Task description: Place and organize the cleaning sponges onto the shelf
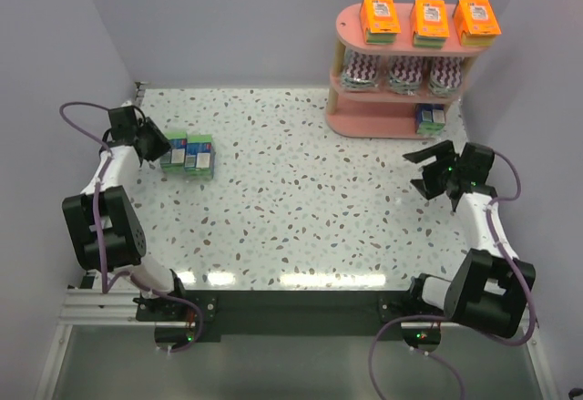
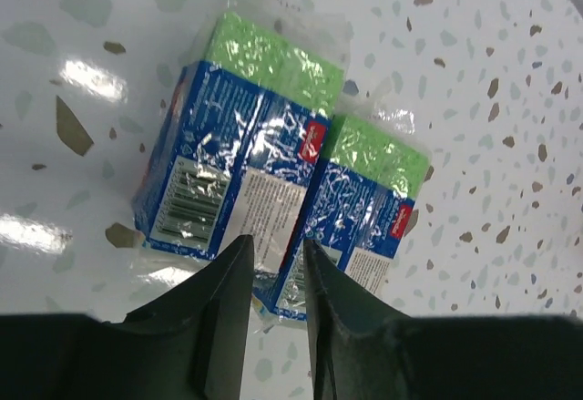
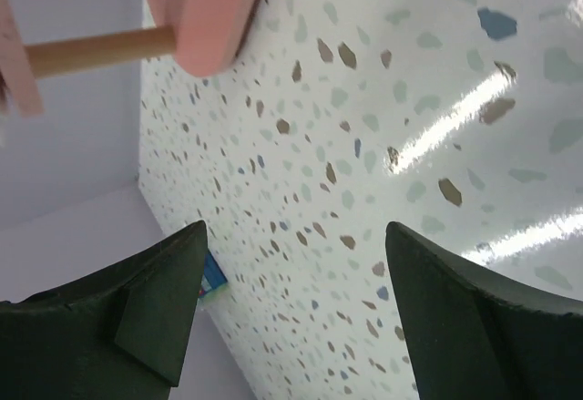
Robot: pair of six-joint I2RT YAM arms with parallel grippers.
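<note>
Two blue-green boxes [image 1: 175, 154] [image 1: 200, 156] stand side by side on the table at the left; the left wrist view shows them close up [image 2: 237, 154] [image 2: 364, 209]. My left gripper [image 1: 162, 148] [image 2: 273, 250] sits right at their near edge, jaws only narrowly apart with nothing between them. The pink shelf [image 1: 373, 125] stands far right. It carries three orange packs [image 1: 430, 20] on top, three purple-white zigzag packs [image 1: 404, 74] in the middle, and one blue-green box [image 1: 430, 117] at the bottom right. My right gripper [image 1: 421, 170] [image 3: 296, 228] is wide open and empty, just in front of the shelf.
Lilac walls close in the speckled table [image 1: 301, 209] on the left, back and right. The right wrist view shows the shelf's pink bottom board [image 3: 205, 8], a wooden post [image 3: 100, 49] and a far blue box [image 3: 211, 277] by the wall.
</note>
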